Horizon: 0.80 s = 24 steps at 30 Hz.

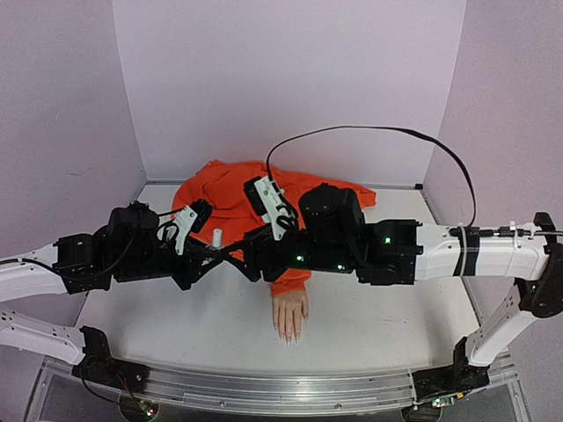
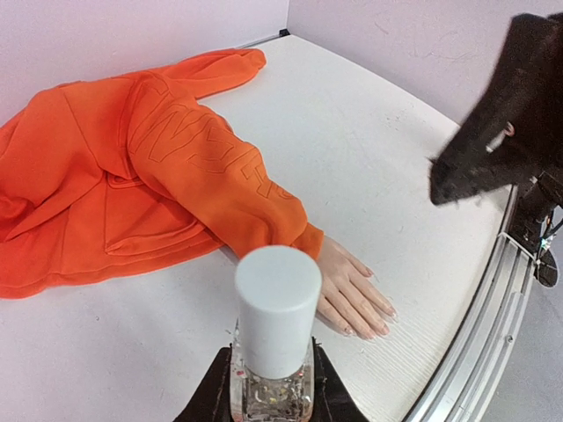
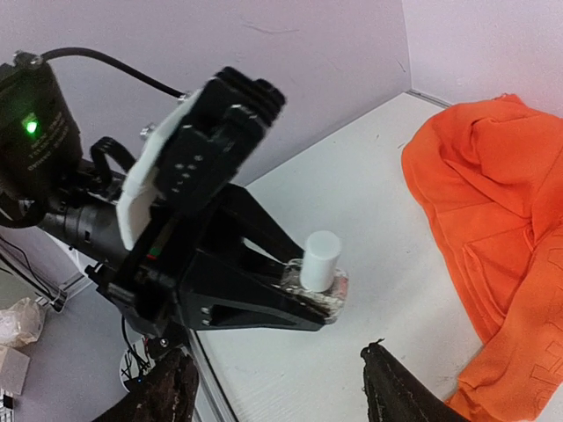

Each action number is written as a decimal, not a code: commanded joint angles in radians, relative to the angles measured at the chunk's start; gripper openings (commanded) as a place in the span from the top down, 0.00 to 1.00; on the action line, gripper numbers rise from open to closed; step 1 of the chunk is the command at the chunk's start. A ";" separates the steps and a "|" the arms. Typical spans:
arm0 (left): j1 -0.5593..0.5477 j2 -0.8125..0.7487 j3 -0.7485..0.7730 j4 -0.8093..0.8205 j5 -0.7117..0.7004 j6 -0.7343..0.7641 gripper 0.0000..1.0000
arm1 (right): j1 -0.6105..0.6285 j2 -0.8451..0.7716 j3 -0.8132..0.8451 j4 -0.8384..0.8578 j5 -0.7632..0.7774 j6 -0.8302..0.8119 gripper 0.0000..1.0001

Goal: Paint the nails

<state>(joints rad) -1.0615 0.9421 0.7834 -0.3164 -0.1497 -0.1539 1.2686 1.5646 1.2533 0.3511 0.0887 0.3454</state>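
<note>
On my left side, my left gripper (image 2: 271, 387) is clamped on the glass body of the small clear bottle (image 2: 277, 308), holding it upright above the table (image 1: 176, 325), left of the middle and well back from the near edge. Its white cap (image 3: 320, 257) is still on, so I judge the painting has not begun: no brush is out, and the nails (image 2: 378, 327) look pale and bare as far as the left wrist view lets me tell. They tip the mannequin hand (image 1: 290, 315), which lies flat, palm down, about midway along the table and close to its near edge, coming out of the orange sleeve (image 1: 290, 283). The rest of that garment is heaped toward the far edge. My right gripper (image 3: 274, 356) is open, its jaws spread wide and empty, facing the cap from the right with a gap between them. What is left, by my reckoning, is everything: gripping the cap, unscrewing it, and brushing each of the nails. The hand's long axis runs from the far edge to the near edge, wrist at the far end, and the fingers point at the near edge, slightly fanned.
</note>
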 commanded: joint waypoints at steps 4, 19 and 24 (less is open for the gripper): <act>-0.008 0.011 0.030 0.033 0.102 0.039 1.00 | -0.053 -0.008 0.086 -0.061 -0.114 0.036 0.34; -0.026 0.036 0.042 0.035 0.128 0.057 1.00 | -0.084 0.102 0.182 -0.159 -0.158 0.049 0.47; -0.026 0.035 0.039 0.037 0.129 0.060 1.00 | -0.100 0.123 0.181 -0.161 -0.210 0.058 0.48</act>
<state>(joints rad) -1.0821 0.9958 0.7834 -0.3161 -0.0280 -0.1101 1.1828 1.6749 1.4025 0.1829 -0.0860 0.3908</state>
